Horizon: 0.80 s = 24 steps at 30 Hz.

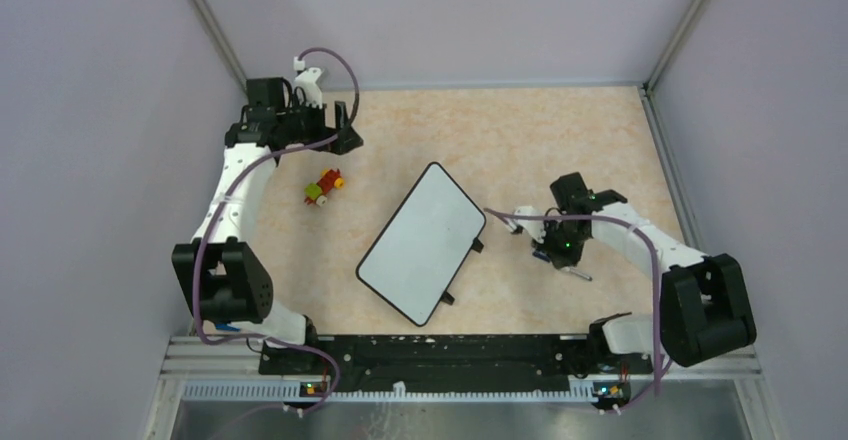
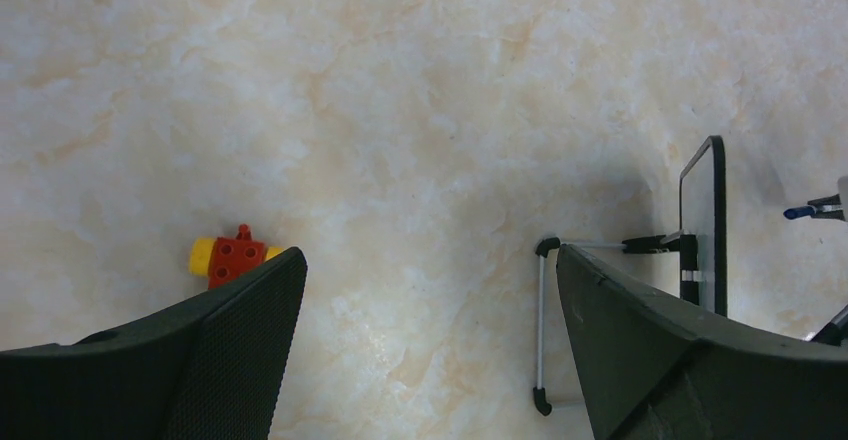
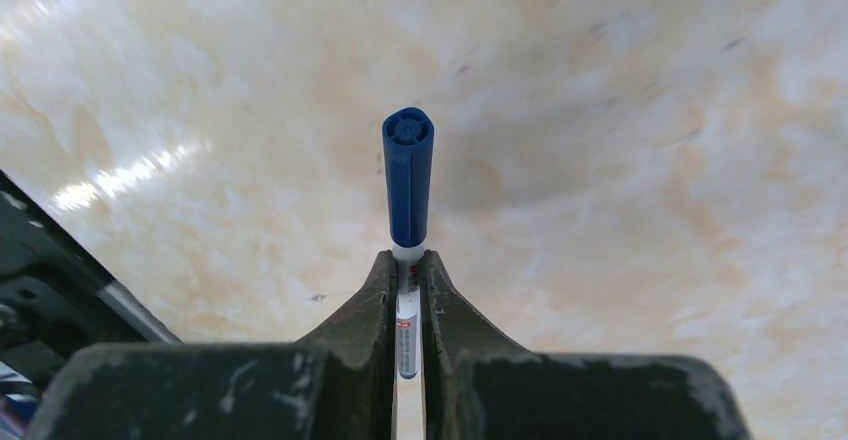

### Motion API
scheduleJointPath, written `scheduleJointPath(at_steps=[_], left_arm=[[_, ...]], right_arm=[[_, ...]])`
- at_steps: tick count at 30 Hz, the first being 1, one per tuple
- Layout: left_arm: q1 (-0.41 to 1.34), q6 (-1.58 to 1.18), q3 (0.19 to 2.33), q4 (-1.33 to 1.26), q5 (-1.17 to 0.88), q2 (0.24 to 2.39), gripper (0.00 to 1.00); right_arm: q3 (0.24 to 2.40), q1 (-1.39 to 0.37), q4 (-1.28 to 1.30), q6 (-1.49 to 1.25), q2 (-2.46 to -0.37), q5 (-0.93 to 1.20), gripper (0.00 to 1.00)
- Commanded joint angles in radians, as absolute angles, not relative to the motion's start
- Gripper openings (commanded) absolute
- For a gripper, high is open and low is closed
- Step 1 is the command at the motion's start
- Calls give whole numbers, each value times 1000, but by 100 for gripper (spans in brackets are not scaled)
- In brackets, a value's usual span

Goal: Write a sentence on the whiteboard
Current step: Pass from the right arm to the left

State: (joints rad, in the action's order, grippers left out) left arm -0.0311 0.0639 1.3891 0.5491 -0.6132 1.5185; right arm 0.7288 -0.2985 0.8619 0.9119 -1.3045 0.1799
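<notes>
The whiteboard (image 1: 425,240) lies tilted in the middle of the table, its white face blank; no sentence shows on it. The left wrist view has it edge-on (image 2: 700,222) at the right. My right gripper (image 1: 558,256) is to the right of the board, low over the table, shut on a blue-capped white marker (image 3: 408,175) that sticks out past the fingertips (image 3: 385,280); the right gripper (image 3: 408,262) clamps its white barrel. My left gripper (image 1: 345,132) is open and empty at the far left of the table, away from the board; it also shows in the left wrist view (image 2: 430,260).
A small red, yellow and green toy (image 1: 323,187) lies left of the board, also in the left wrist view (image 2: 232,256). The board's wire foot (image 2: 541,330) juts out from its edge. Grey walls and metal posts enclose the table.
</notes>
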Motion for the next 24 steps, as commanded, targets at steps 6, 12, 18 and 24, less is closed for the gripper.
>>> scheduleJointPath(at_steps=[6,12,18,24], left_arm=[[123,393,1739,811,-633,1575,99],[248,635,1884,1027,-655,1611,99],[471,810,1816,1070,-498,1563,99],[698,1033,1838,1195,-440,1551,99]], right_arm=[[1103,-292,933,672,-1369,565,0],[1191,-281,937,542,-1369,798,0],[1189,-279,922,429,-1350,999,0],[1193,-279,948,392,-1344,1148,0]])
